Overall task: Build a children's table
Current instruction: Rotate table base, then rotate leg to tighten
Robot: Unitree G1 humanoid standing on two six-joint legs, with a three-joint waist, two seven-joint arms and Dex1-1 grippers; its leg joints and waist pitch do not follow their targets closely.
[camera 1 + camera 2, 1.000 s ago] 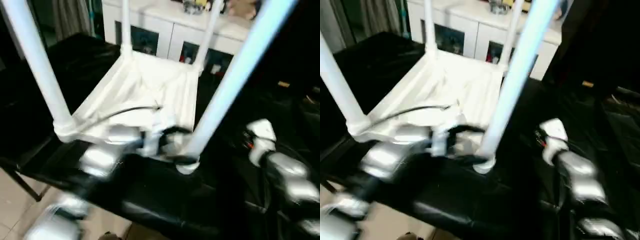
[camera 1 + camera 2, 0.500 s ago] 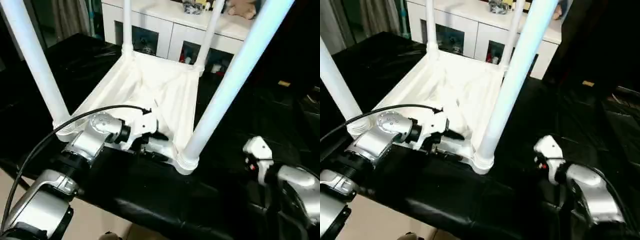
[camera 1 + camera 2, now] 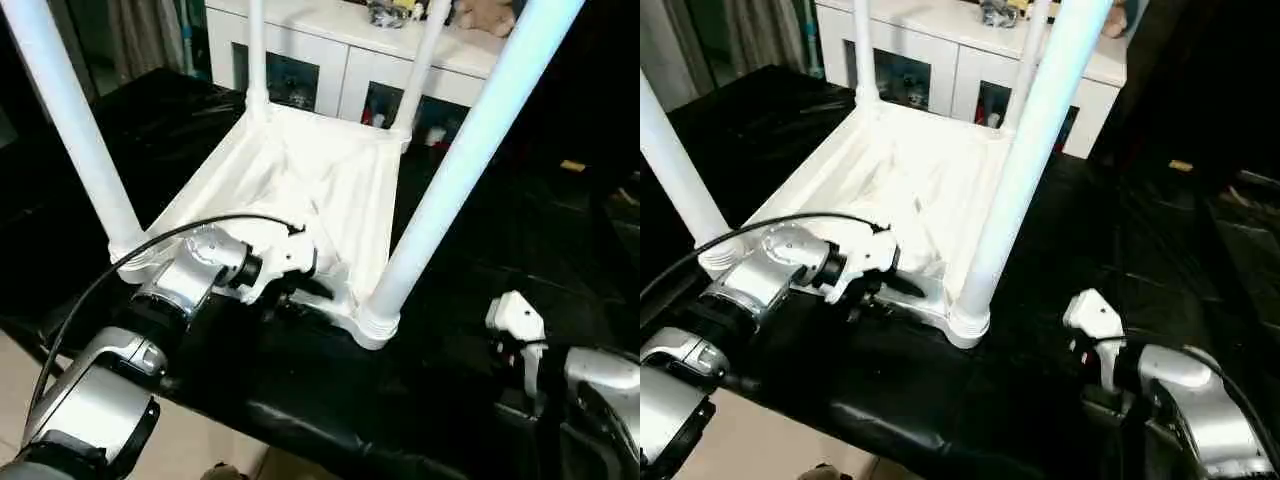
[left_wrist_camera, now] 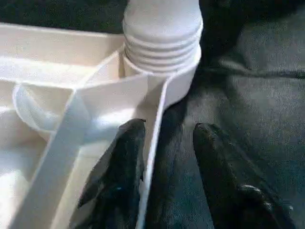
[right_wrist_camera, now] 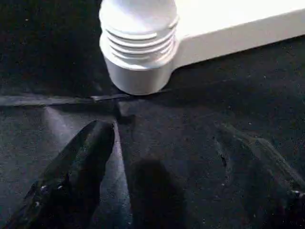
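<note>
The children's table lies upside down on a black sheet, its ribbed white underside [image 3: 320,190] facing up. Four white legs stand in the corner sockets: near-left [image 3: 75,130], near-right [image 3: 460,170], far-left [image 3: 257,50] and far-right [image 3: 425,50]. My left gripper [image 4: 167,129] straddles the tabletop's near rim beside the near-right socket [image 4: 162,52]. Its inner finger [image 4: 124,157] lies against the rim wall, while the outer finger [image 4: 214,152] stands apart from it over the sheet. My right gripper [image 5: 162,131] is open and empty, low over the sheet, facing the same socket [image 5: 138,52].
A white glass-door cabinet [image 3: 350,60] stands behind the table. The black sheet [image 3: 520,220] spreads wide to the right. Pale floor [image 3: 20,360] shows past the near-left edge. A black cable [image 3: 120,270] arcs over my left forearm.
My left arm has settled at the near rim and its fingers have narrowed around the rim wall. My right arm has drawn back toward me and lower.
</note>
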